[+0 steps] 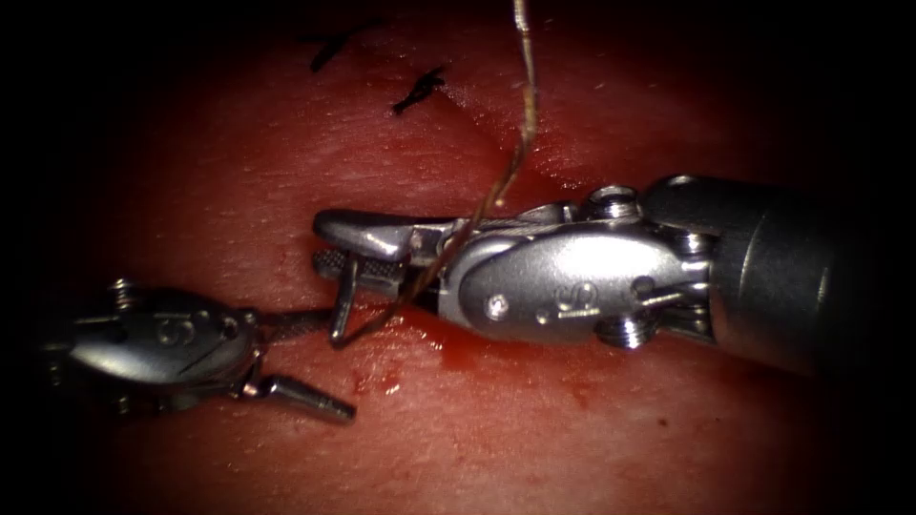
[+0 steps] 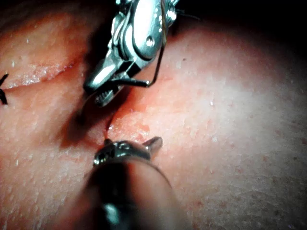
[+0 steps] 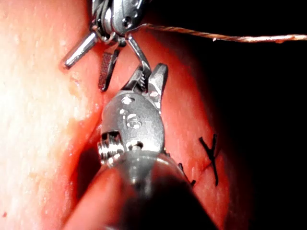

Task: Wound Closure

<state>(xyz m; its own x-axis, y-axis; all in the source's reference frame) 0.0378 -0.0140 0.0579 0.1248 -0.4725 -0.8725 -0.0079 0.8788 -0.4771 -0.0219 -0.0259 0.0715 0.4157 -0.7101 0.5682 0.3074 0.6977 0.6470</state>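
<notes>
Right tool [image 1: 367, 250] clamped on needle [image 1: 343, 303], needle hanging crosswise below jaws, clear of tissue [image 1: 592, 429] (over cut's left end). Left tool [image 1: 301, 367] just left, jaws apart, holding nothing. Thread [image 1: 520, 124] trails toward tissue's far edge.

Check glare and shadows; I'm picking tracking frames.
Endoscope view: dark edges, glare on right tool, gripping the needle clear of the tissue. Left wrist view: right tool shadows tissue; open left tool holds nothing. Right wrist view: thread brightly lit against dark.

Bright light falls centrally, fading into black darkness at the edges.
</notes>
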